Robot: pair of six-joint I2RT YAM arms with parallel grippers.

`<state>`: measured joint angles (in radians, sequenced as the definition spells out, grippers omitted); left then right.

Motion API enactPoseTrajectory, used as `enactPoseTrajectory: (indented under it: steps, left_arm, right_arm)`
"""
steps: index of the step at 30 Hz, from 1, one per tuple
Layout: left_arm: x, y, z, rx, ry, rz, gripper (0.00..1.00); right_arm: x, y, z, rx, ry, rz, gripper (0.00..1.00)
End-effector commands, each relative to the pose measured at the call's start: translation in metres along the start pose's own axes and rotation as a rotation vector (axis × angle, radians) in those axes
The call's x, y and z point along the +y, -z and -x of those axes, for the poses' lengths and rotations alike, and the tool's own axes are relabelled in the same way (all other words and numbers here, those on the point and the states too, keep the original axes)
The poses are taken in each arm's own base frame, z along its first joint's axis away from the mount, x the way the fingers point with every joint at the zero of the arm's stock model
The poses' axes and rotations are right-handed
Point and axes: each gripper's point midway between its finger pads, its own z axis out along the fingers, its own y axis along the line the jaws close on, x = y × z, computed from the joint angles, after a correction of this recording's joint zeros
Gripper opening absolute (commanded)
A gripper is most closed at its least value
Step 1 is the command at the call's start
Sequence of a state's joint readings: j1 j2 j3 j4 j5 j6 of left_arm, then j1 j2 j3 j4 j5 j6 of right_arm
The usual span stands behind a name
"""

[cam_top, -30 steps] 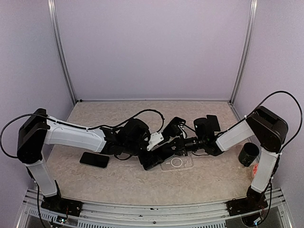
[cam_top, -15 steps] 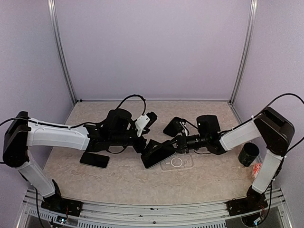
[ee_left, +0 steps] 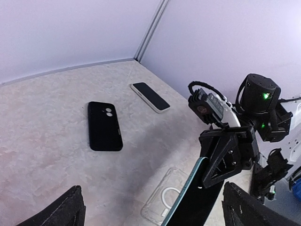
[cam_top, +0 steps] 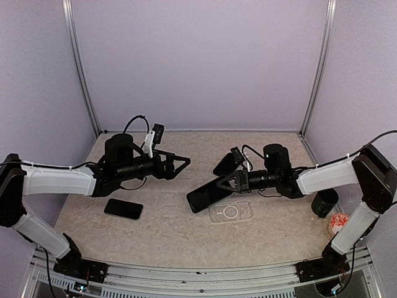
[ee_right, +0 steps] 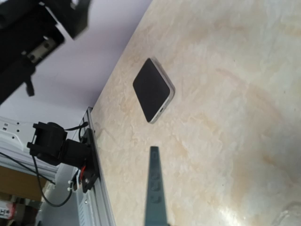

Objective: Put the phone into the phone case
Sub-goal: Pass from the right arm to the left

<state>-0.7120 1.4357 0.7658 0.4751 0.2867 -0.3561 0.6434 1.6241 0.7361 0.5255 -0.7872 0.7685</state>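
Observation:
My right gripper (cam_top: 227,182) is shut on a black phone with a teal edge (cam_top: 207,194) and holds it tilted, its low end left of the case. The pale translucent phone case (cam_top: 231,212) lies flat on the table below and just right of the phone. In the left wrist view the case (ee_left: 165,201) lies beside the held phone (ee_left: 195,200). In the right wrist view I see only the phone's teal edge (ee_right: 155,188). My left gripper (cam_top: 182,166) is open and empty, up and to the left, apart from the phone.
A silver-edged phone (cam_top: 123,209) lies at the near left, also in the right wrist view (ee_right: 151,89). A black phone (cam_top: 224,164) lies behind the right gripper. The left wrist view shows it (ee_left: 104,126) and a white-edged phone (ee_left: 149,97). A black cup (cam_top: 324,202) stands right.
My left gripper has let go at the phone and drawn back up and to the left, now open. My right gripper alone holds the phone, raised a little over the case's left end.

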Motion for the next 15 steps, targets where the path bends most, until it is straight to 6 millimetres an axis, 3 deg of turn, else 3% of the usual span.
enactPoseTrajectory:
  steps: [1, 8, 15]
  left_arm:
    - [-0.018, -0.01, 0.0, 0.011, 0.143, -0.146, 0.99]
    - [-0.03, -0.017, -0.006, 0.026, 0.266, -0.252, 0.99]
    - [-0.042, -0.027, -0.018, 0.067, 0.349, -0.335, 0.95]
  right_arm:
    - [0.023, 0.018, 0.022, -0.092, 0.133, 0.018, 0.04]
    - [0.046, 0.042, 0.041, -0.206, 0.223, 0.038, 0.03]
    - [0.059, 0.053, 0.048, -0.265, 0.256, 0.095, 0.04]
